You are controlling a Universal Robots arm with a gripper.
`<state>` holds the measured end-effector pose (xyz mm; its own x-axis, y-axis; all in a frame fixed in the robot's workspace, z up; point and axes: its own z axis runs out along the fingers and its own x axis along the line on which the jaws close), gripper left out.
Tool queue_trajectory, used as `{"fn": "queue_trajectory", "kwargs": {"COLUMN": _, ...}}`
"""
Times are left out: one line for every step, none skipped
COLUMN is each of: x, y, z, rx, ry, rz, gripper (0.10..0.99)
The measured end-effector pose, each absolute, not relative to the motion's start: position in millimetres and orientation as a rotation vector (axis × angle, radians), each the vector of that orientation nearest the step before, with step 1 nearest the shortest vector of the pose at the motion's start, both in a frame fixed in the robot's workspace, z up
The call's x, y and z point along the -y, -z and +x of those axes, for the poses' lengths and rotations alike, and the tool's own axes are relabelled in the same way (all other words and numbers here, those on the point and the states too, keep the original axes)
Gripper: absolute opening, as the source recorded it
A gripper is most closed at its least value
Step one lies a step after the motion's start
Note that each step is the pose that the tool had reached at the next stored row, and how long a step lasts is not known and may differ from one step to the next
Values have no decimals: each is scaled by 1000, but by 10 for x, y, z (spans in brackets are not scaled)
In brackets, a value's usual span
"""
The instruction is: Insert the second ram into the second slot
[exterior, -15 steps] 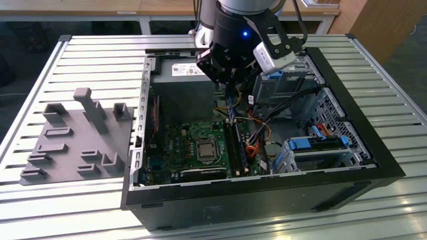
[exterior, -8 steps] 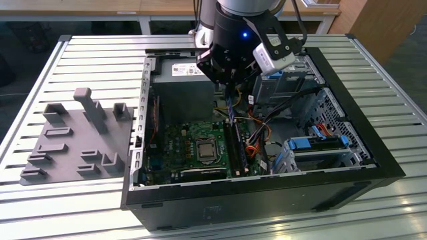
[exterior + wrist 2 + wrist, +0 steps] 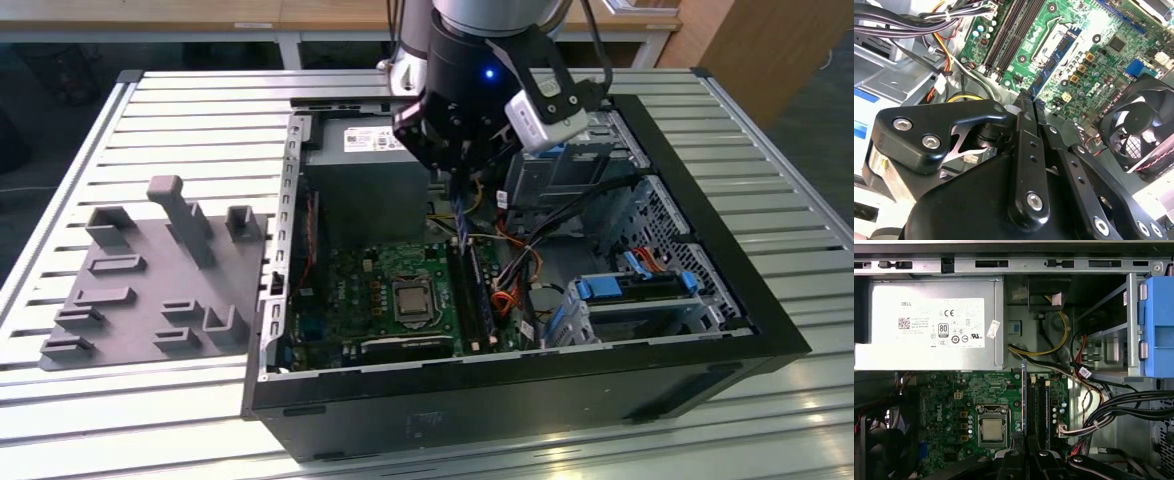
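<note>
While one gripper point(image 3: 1030, 99) clamps one ram point(image 3: 1056, 57), one motherboard point(image 3: 1086, 20) lies beneath.

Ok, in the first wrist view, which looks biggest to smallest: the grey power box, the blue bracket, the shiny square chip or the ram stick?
1. grey power box
2. blue bracket, cut off by the picture's edge
3. shiny square chip
4. second ram, seen edge-on, so only a thin strip
</note>
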<state>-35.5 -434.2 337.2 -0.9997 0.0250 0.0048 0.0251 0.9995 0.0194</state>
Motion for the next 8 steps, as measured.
{"fn": "queue_trajectory", "kwargs": {"x": 4343, "y": -3365, "z": -355, "rx": 3137, "ry": 30, "rz": -39, "gripper": 137}}
{"fn": "queue_trajectory", "kwargs": {"x": 4344, "y": -3358, "z": -355, "rx": 3137, "ry": 30, "rz": -39, "gripper": 137}}
{"fn": "queue_trajectory", "kwargs": {"x": 4347, "y": -3352, "z": -355, "rx": 3137, "ry": 30, "rz": -39, "gripper": 137}}
{"fn": "queue_trajectory", "kwargs": {"x": 4350, "y": -3345, "z": -355, "rx": 3137, "ry": 30, "rz": -38, "gripper": 137}}
{"fn": "queue_trajectory", "kwargs": {"x": 4354, "y": -3338, "z": -355, "rx": 3137, "ry": 30, "rz": -37, "gripper": 137}}
{"fn": "queue_trajectory", "kwargs": {"x": 4359, "y": -3330, "z": -355, "rx": 3137, "ry": 30, "rz": -36, "gripper": 137}}
{"fn": "queue_trajectory", "kwargs": {"x": 4362, "y": -3324, "z": -355, "rx": 3137, "ry": 29, "rz": -34, "gripper": 137}}
{"fn": "queue_trajectory", "kwargs": {"x": 4365, "y": -3318, "z": -356, "rx": 3137, "ry": 29, "rz": -33, "gripper": 137}}
